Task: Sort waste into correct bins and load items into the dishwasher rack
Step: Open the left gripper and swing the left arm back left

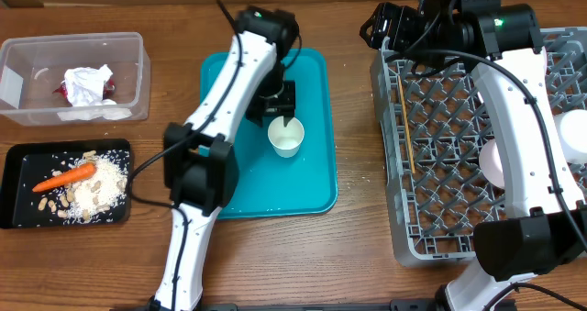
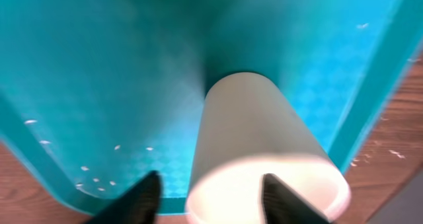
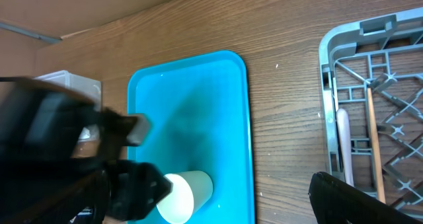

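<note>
The small white cup [image 1: 286,138] stands upright on the teal tray [image 1: 312,192]. My left gripper [image 1: 281,109] hangs over it, open. In the left wrist view one finger is inside the cup's [image 2: 264,138] rim and the other outside, with a gap to the wall [image 2: 211,201]. My right gripper [image 1: 383,27] is open and empty above the far left corner of the grey dishwasher rack [image 1: 440,192]. Chopsticks [image 1: 405,118] lie in the rack's left part and also show in the right wrist view [image 3: 373,138]. White dishes [image 1: 495,164] sit in the rack, partly hidden by the right arm.
The clear tub [image 1: 128,49] at far left holds crumpled napkins [image 1: 87,83] and a red wrapper [image 1: 60,91]. The black tray [image 1: 18,164] in front of it holds the carrot [image 1: 66,176], peanut scraps [image 1: 87,204] and white crumbs [image 1: 108,175]. Small crumbs dot the teal tray [image 2: 92,174].
</note>
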Tool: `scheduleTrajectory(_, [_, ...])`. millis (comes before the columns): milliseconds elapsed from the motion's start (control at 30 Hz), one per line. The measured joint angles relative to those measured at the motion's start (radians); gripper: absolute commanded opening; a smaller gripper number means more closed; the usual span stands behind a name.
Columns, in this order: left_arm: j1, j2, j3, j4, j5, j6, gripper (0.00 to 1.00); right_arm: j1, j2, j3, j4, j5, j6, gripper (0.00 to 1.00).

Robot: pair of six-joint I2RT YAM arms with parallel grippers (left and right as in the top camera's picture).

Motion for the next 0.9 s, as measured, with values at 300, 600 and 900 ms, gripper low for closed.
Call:
scheduleTrajectory(300, [0.039,-0.214,0.019,0.008,-0.042,0.009,1.00,0.000,0.000,0.000,0.000,0.000,0.000,1.00])
scheduleTrajectory(600, [0.327,-0.327,0.024,0.055,-0.168,-0.113,1.00,0.000,0.000,0.000,0.000,-0.001,0.000,1.00])
scheduleTrajectory(900, [0.563,-0.326,0.024,0.014,-0.145,-0.135,1.00,0.002,0.000,0.000,0.053,-0.093,0.019,1.00])
